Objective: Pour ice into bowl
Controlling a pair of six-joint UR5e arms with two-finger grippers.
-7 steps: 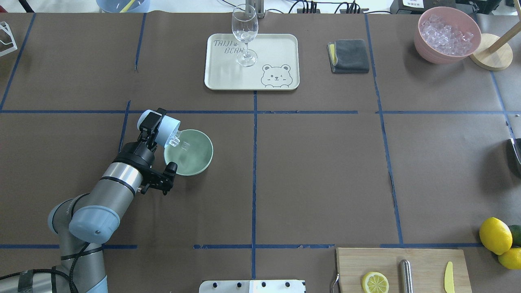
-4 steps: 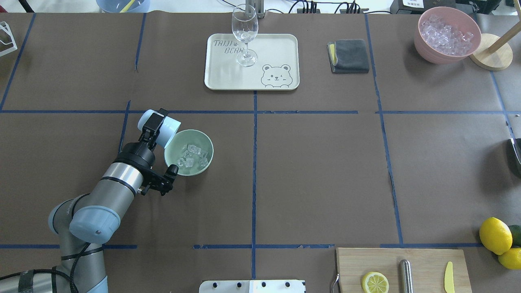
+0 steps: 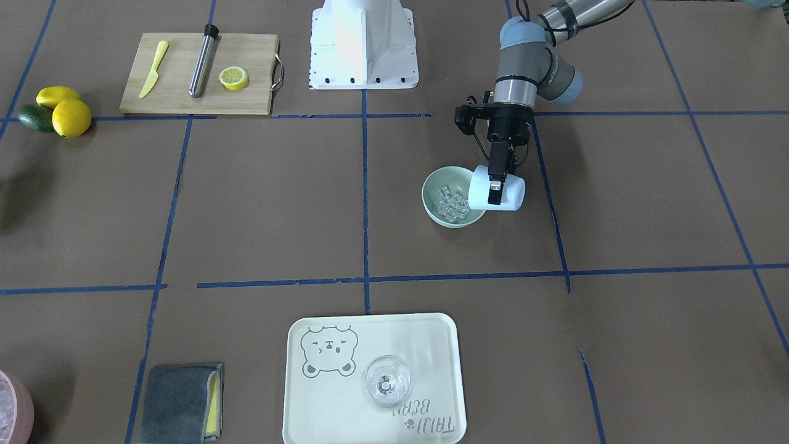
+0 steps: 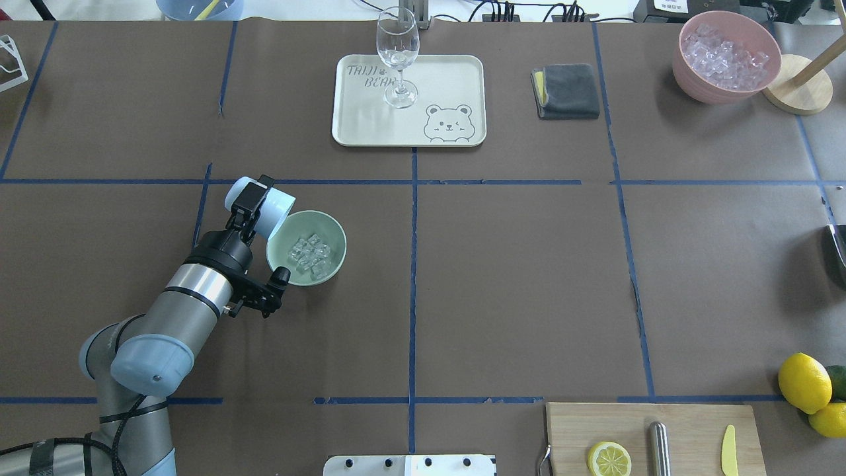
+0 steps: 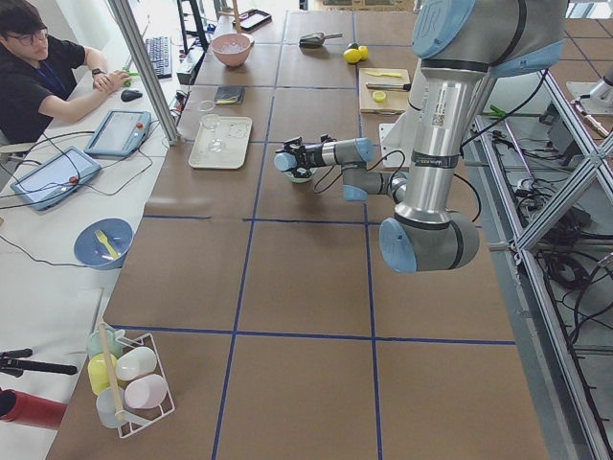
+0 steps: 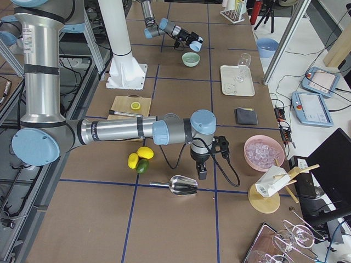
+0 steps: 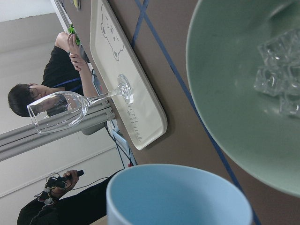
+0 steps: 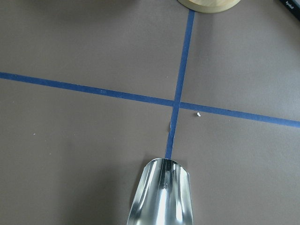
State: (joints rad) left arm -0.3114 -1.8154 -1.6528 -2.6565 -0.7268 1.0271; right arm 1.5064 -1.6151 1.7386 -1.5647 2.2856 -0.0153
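My left gripper (image 4: 254,200) is shut on a light blue cup (image 4: 266,210), held on its side with its mouth over the far-left rim of the mint-green bowl (image 4: 334,261). The ice (image 4: 309,254) lies as a small heap of clear cubes inside the bowl. The front view shows the same cup (image 3: 505,192), bowl (image 3: 429,192) and ice (image 3: 452,203). In the left wrist view the cup (image 7: 178,197) looks empty beside the bowl (image 7: 229,93). My right gripper (image 6: 202,172) hovers by a metal scoop (image 6: 184,186); I cannot tell if it is open.
A wine glass (image 4: 398,53) stands on a cream tray (image 4: 456,73) at the back. A pink bowl of ice (image 4: 727,56), a grey cloth (image 4: 566,90), a cutting board (image 4: 687,423) and lemons (image 4: 803,382) are on the right side.
The ice has fallen out of the tipped cup and settled in the bowl. The left arm and cup have hardly moved.
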